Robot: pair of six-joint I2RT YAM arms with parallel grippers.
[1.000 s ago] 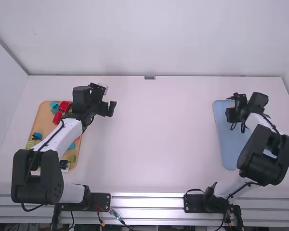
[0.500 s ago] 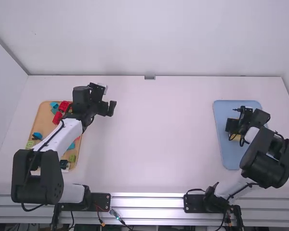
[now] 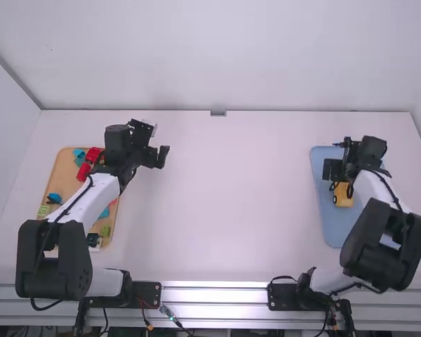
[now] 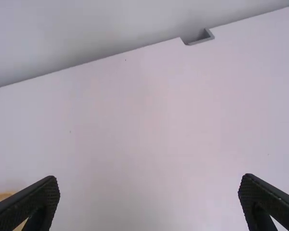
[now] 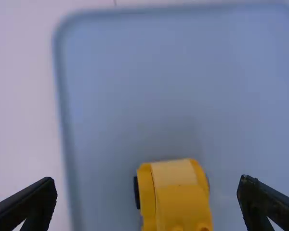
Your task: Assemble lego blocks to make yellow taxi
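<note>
In the high view, the left arm (image 3: 98, 193) hides much of the wooden tray (image 3: 59, 179), and we can't make out what the small dark piece (image 3: 93, 239) at its near end is; the right arm (image 3: 376, 189) covers part of the blue tray (image 3: 326, 217). The right wrist view cuts off the yellow car (image 5: 177, 197) and blurs the blue tray's rim for us, while the wooden tray runs out of the left wrist view.

We've got yellow plastic block-built taxi (image 5: 180, 202) on light-blue rect. plastic tray (image 5: 65, 106), nr 1 long edge; R gripper (image 3: 332, 169) spread wide.
</note>
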